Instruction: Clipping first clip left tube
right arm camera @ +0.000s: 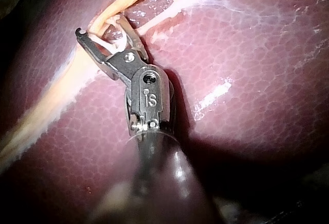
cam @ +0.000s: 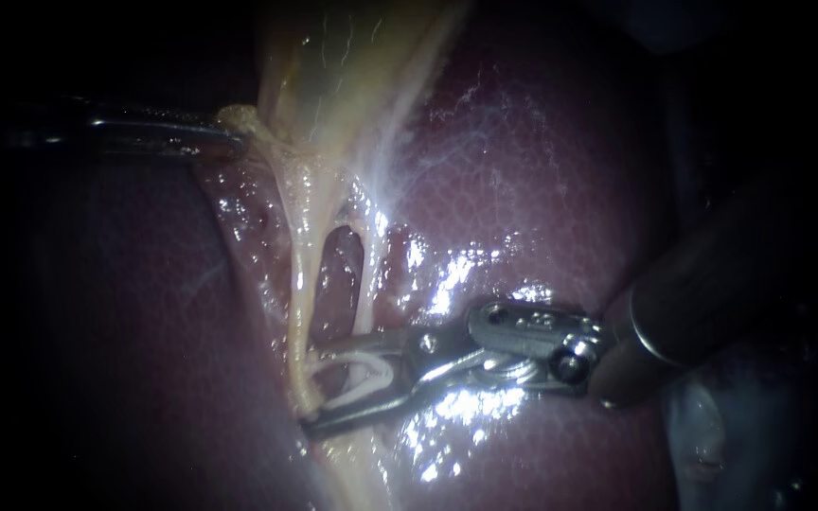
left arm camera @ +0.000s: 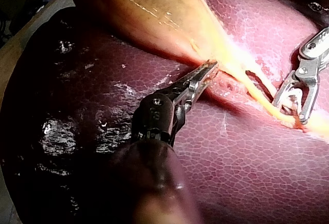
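Right instrument [cam: 316, 390]: my jaws are spread wide with a white clip [cam: 371, 371] seated between them, touching both. They straddle the left tube [cam: 297, 293] at its lower end, and the tube crosses the gap over the liver [cam: 542, 170]. Left instrument [cam: 232, 138]: jaws clamped on a tag of pale tissue [cam: 239, 117] beside the gallbladder [cam: 333, 57] neck, well apart from the clip.

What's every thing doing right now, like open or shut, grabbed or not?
Dark red liver: wet, not gripped.
Yellowish gallbladder: gripped at its edge.
Thin pale yellow left tube: stretched, nothing clamped on it.
White V-shaped clip: open around the tube, not squeezed shut.
Left silver instrument: jaws shut on the gallbladder's pale edge.
Right silver instrument: jaws spread wide, holding the clip.
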Tool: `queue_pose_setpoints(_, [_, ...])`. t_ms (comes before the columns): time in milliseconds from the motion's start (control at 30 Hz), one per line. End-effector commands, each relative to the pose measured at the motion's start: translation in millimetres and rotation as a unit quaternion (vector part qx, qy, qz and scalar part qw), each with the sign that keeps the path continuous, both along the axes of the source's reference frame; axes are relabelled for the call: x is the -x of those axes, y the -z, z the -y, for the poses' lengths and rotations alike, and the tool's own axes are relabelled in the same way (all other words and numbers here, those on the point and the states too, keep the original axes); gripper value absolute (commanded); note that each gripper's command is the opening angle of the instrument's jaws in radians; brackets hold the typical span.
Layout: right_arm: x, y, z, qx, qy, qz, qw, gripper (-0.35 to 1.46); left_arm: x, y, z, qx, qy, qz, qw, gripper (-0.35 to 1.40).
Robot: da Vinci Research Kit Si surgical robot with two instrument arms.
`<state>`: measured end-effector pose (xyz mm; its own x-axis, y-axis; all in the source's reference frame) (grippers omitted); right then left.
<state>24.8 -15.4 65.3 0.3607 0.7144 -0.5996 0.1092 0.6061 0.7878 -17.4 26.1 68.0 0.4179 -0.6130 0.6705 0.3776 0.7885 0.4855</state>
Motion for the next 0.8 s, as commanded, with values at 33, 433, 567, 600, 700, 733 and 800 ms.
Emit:
queue_pose_setpoints(33, [0.0,0.1,0.0,0.000,0.001,-0.001,1.0000,0.50,0.0,0.0,0.0,0.000,0.000,0.000,1.0000,-0.35])
queue_pose_setpoints(433, [1.5,3.6,-0.5,-0.005,-0.002,-0.002,1.0000,0.50,-0.1,0.0,0.0,0.000,0.000,0.000,1.0000,-0.35])
queue_pose_setpoints(567, [3.0,5.6,-1.8,-0.009,-0.010,0.001,0.9999,0.50,-0.1,0.0,0.0,0.000,0.000,0.000,1.0000,-0.35])
queue_pose_setpoints(600, [3.4,5.9,-2.1,-0.009,-0.013,0.002,0.9999,0.50,-0.1,0.0,0.0,0.000,0.000,0.000,1.0000,-0.35])
queue_pose_setpoints(700, [4.4,6.6,-2.9,-0.011,-0.018,0.005,0.9998,0.50,-0.1,0.0,0.0,0.000,0.000,0.000,1.0000,-0.35])
queue_pose_setpoints(733, [4.7,6.7,-3.0,-0.011,-0.019,0.005,0.9997,0.50,-0.1,0.0,0.0,0.000,0.000,0.000,1.0000,-0.35])
queue_pose_setpoints(800, [5.2,6.8,-3.2,-0.010,-0.021,0.006,0.9997,0.50,-0.1,0.0,0.0,0.000,0.000,0.000,1.0000,-0.35])
